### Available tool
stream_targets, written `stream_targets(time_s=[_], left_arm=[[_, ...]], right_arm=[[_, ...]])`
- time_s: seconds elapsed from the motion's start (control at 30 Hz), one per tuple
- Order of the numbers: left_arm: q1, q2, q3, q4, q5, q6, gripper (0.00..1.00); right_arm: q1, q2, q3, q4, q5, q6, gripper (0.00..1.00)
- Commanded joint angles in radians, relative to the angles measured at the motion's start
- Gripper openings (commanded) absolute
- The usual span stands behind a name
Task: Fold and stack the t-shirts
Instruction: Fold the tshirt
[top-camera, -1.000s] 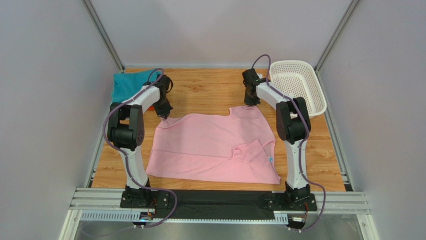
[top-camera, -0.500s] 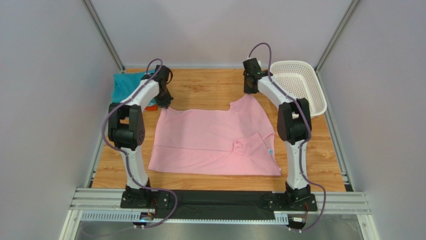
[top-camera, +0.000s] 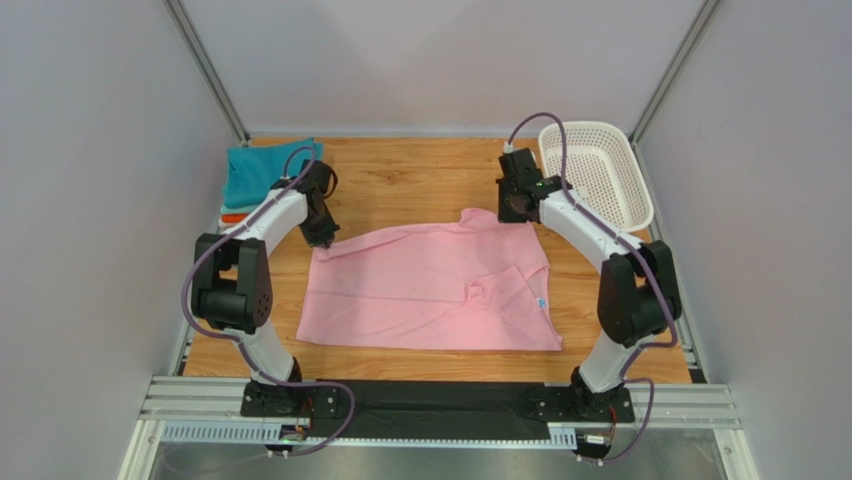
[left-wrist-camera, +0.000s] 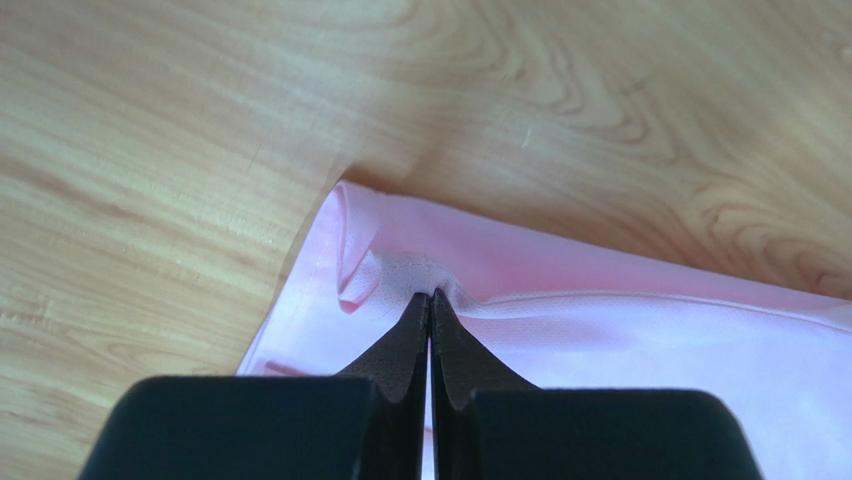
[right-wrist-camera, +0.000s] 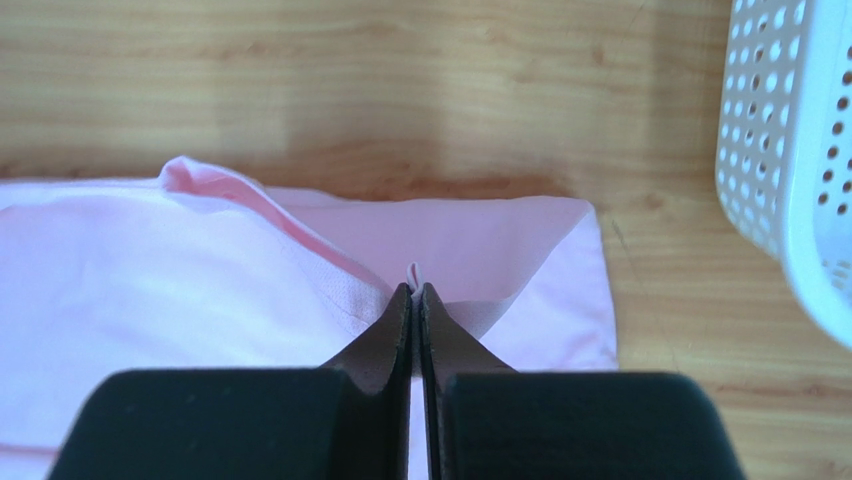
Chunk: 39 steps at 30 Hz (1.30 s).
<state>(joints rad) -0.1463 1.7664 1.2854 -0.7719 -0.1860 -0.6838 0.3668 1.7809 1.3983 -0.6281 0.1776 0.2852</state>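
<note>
A light pink t-shirt (top-camera: 420, 290) lies spread on the wooden table, with a small label at its right edge. My left gripper (top-camera: 322, 238) is shut on the shirt's far left corner; in the left wrist view (left-wrist-camera: 430, 296) the pink cloth (left-wrist-camera: 620, 330) bunches at the tips. My right gripper (top-camera: 512, 212) is shut on the far right corner; in the right wrist view (right-wrist-camera: 414, 288) a sliver of pink cloth (right-wrist-camera: 180, 280) pokes between the tips. A teal t-shirt (top-camera: 255, 170) lies folded at the far left on an orange one (top-camera: 232, 217).
A white perforated basket (top-camera: 595, 170) stands at the far right corner, its wall close to my right gripper in the right wrist view (right-wrist-camera: 790, 150). Bare wood (top-camera: 420, 180) lies between the two grippers beyond the shirt. Frame posts rise at the back corners.
Both grippers have come nearer and higher with the shirt's far edge. The shirt still looks mostly flat.
</note>
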Motion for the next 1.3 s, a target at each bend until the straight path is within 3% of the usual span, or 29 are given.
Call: stream_targets(time_s=[0.0, 0.3, 0.57, 1.07, 1.27], left_arm=[[0.005, -0.097, -0.070, 0.049, 0.014, -0.020, 0.00], [0.005, -0.292, -0.213, 0.074, 0.013, 0.019, 0.00], [0.005, -0.401, -0.299, 0.098, 0.017, 0.046, 0.00], [0.005, -0.447, -0.411, 0.146, 0.026, 0.040, 0.00], [0.005, -0.450, -0.458, 0.164, 0.034, 0.026, 0.01]], right_arm=[[0.034, -0.167, -0.115, 0.038, 0.011, 0.043, 0.00], [0.057, -0.447, -0.330, -0.022, 0.011, 0.083, 0.00], [0.057, -0.593, -0.446, -0.077, -0.070, 0.088, 0.00], [0.070, -0.730, -0.599, -0.099, -0.162, 0.129, 0.00], [0.087, -0.765, -0.726, -0.055, -0.268, 0.218, 0.04]])
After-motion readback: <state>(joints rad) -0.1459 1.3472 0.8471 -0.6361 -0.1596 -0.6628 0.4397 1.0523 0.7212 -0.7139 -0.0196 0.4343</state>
